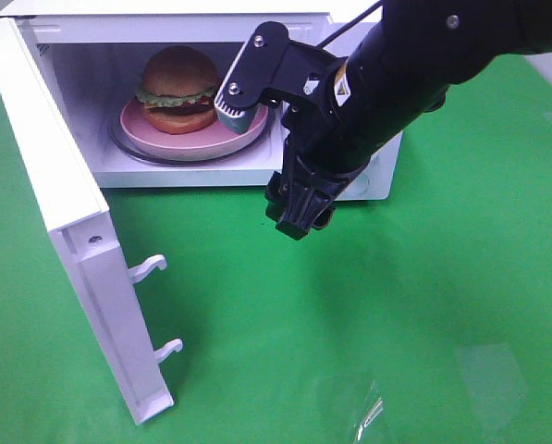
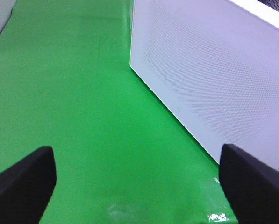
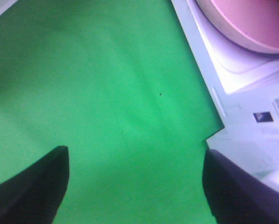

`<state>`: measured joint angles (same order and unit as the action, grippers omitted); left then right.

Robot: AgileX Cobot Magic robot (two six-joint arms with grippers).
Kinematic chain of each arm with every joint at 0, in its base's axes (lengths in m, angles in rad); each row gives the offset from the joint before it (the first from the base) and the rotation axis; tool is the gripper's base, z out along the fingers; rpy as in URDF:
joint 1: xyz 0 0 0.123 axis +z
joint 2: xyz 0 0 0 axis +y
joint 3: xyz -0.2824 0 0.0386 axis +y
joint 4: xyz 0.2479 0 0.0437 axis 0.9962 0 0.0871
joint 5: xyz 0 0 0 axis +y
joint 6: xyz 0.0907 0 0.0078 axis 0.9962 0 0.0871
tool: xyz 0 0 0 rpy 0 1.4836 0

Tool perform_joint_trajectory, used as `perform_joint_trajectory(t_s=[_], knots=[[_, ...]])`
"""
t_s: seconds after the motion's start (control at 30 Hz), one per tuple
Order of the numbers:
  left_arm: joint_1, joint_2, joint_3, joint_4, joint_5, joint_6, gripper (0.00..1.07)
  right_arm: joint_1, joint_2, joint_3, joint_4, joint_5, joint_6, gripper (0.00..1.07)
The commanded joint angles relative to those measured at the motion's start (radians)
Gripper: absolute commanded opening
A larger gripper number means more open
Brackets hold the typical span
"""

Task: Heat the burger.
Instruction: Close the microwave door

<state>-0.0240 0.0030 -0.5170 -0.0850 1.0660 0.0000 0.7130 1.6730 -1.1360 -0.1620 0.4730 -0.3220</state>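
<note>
The burger [image 1: 178,88] sat on a pink plate [image 1: 202,143] inside the microwave [image 1: 100,92], whose door [image 1: 63,213] stood wide open. The right gripper [image 3: 134,156] hung just outside the opening, over the green cloth [image 1: 349,324], jaws spread and empty. The left gripper [image 2: 137,154], also spread, hovered near the door's outer face.

Staged lab test bench: plain green sheet [image 1: 423,305] under lone white microwave [image 1: 183,176].
</note>
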Motion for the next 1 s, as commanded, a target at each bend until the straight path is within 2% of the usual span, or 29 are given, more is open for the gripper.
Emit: perform_joint_trajectory(t_s=[0.03,0.23,0.47,0.67,0.73,1.0], knots=[[-0.002,-0.002,0.000,-0.005,0.004,0.000,0.87,-0.003,-0.058,0.061,0.002,0.014,0.122,0.76],[-0.002,-0.002,0.000,-0.005,0.004,0.000,0.87,-0.009,-0.116,0.104,0.006,0.058,0.196,0.76],[-0.002,-0.002,0.000,-0.005,0.004,0.000,0.87,-0.083,-0.173,0.135,0.060,0.145,0.322,0.76],[-0.002,-0.002,0.000,-0.005,0.004,0.000,0.87,-0.163,-0.218,0.138,0.077,0.284,0.414,0.76],[-0.002,-0.002,0.000,-0.005,0.004,0.000,0.87,-0.218,-0.244,0.138,0.083,0.333,0.446,0.76],[-0.002,-0.002,0.000,-0.005,0.004,0.000,0.87,-0.340,-0.324,0.142,0.082,0.461,0.451,0.76]])
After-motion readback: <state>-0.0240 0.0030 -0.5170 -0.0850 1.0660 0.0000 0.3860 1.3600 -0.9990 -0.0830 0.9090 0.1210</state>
